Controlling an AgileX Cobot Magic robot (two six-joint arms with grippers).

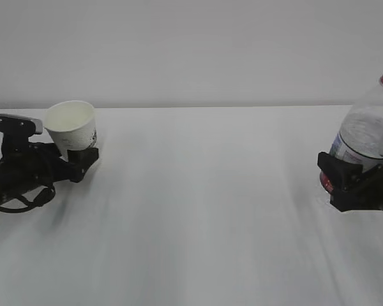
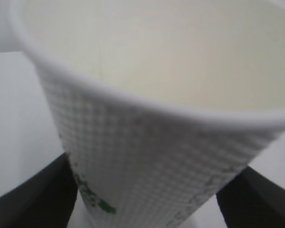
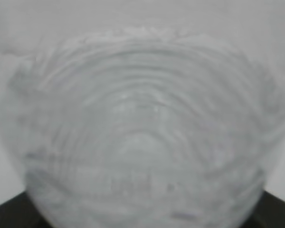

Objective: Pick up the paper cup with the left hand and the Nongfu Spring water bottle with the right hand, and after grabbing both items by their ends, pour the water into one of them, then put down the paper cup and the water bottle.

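Reaching for paper cup [image 1: 73, 131] and holding bottle [image 1: 370, 127]

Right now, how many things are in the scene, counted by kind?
Paper cup: 1, upright, between the left gripper's open fingers
Water bottle: 1, held by the right gripper
Grippers: 2
Table: 1
Total: 5

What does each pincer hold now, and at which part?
The left pincer holds nothing yet; it is open around the paper cup near its base. The right pincer holds the water bottle at its lower body.
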